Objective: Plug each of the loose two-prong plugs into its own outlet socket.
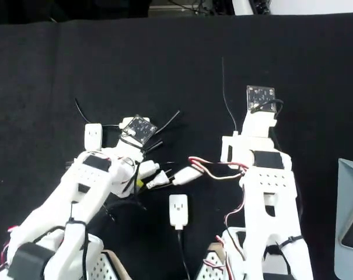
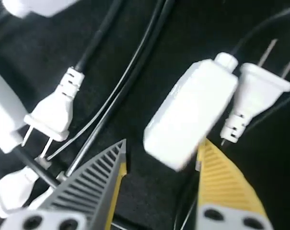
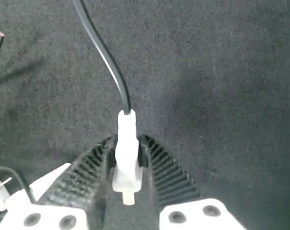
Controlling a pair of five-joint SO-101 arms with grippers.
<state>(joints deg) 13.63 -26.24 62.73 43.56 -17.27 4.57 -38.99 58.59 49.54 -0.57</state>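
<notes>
The black bench carries everything. An outlet socket lies at the lower centre of the high view and a second socket at the left, both free to receive prongs. The left tool is spread around a white block, I think to take hold of it. The right tool pinches a white plug, whose cord trails away, likely for carrying. A loose plug and a second plug lie beside the block, not yet plugged in.

Robotics lab bench: black cloth table, two white arms.
</notes>
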